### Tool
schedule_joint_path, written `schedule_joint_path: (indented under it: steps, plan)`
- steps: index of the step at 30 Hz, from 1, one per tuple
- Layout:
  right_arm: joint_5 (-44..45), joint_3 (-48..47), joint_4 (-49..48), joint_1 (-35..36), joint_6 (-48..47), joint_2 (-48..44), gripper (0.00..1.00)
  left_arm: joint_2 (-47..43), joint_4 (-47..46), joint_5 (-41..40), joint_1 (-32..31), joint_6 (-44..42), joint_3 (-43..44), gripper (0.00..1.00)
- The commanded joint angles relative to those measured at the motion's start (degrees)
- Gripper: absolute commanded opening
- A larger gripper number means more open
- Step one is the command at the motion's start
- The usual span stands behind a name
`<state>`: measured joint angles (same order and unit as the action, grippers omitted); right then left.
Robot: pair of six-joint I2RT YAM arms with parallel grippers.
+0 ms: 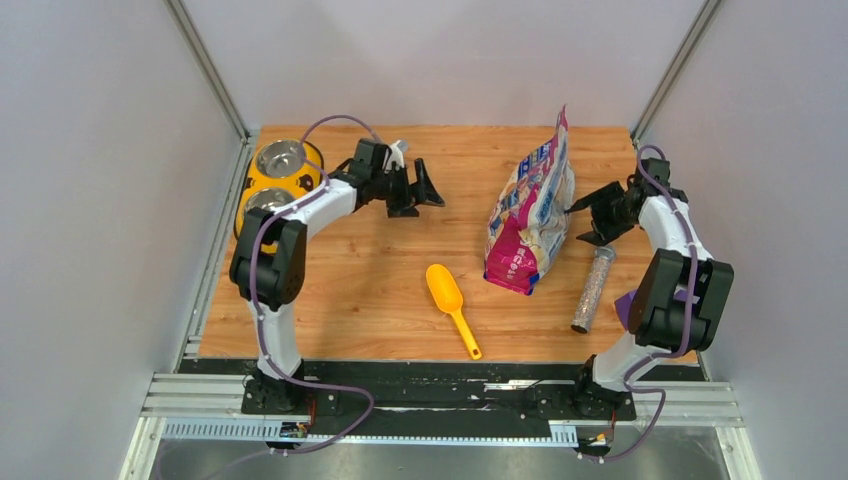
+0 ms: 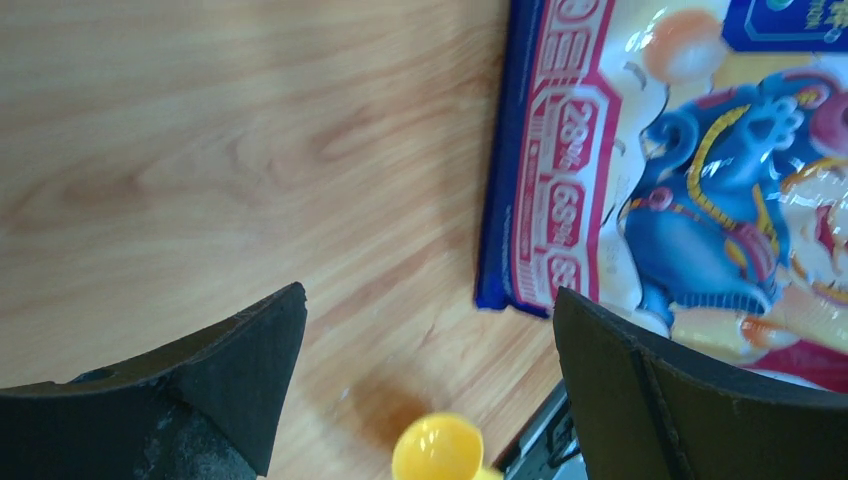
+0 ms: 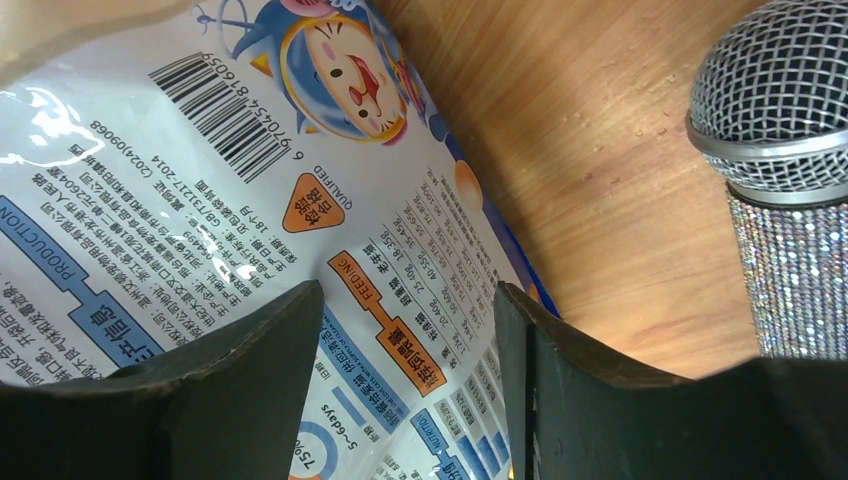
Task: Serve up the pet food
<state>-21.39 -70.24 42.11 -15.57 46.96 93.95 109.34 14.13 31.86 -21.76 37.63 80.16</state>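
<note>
the cat food bag (image 1: 530, 215) stands up on the wooden counter (image 1: 350, 280), right of centre, its pink bottom toward the near edge and its top toward the back. no kibble shows outside it. the right claw (image 1: 580, 215) is at the bag's right side and points into it, fingers apart. in the right wrist view the bag's printed back, barcode and all, fills the gap ahead of the tips, and i cannot tell whether they touch it.

just right of the bag lies a speckled tube (image 1: 592, 290) with a mesh head, near the right arm. a yellow scoop (image 1: 450, 300) lies left of the bag and nearer the front, apart from it, handle toward the near edge.

the left claw (image 1: 418, 178) hangs released and wide over bare wood, well left of the bag. behind that arm, at the far left corner, sits a yellow stand (image 1: 258, 182) with two steel bowls.
</note>
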Motion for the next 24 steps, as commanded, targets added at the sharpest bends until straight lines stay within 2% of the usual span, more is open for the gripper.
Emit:
schedule_joint_path:
  steps: [1,7,12,16,20,24]
  plan:
    - [-7.29,1.68,-2.22,0.98,0.5,1.38,0.63,6.14,-11.53,3.17,-2.36,6.36,6.92,1.0]
    - [-11.74,4.52,-6.27,1.63,1.63,2.88,0.65,17.55,-35.51,6.12,-7.1,25.62,8.7,0.98]
    - [-16.36,6.78,-10.77,4.06,2.71,4.45,0.65,25.22,-53.19,7.78,-10.72,36.78,7.94,0.89]
    - [-20.39,8.62,-13.4,7.21,4.13,6.39,0.64,24.96,-55.91,7.25,-11.22,38.63,4.6,0.87]
    - [-25.41,11.48,-17.89,11.57,7.85,7.57,0.63,21.78,-57.8,5.92,-10.96,38.58,-0.59,0.87]
    - [-26.77,10.69,-20.79,17.41,10.17,9.4,0.62,17.18,-57.93,3.38,-9.87,37.79,-6.2,0.86]
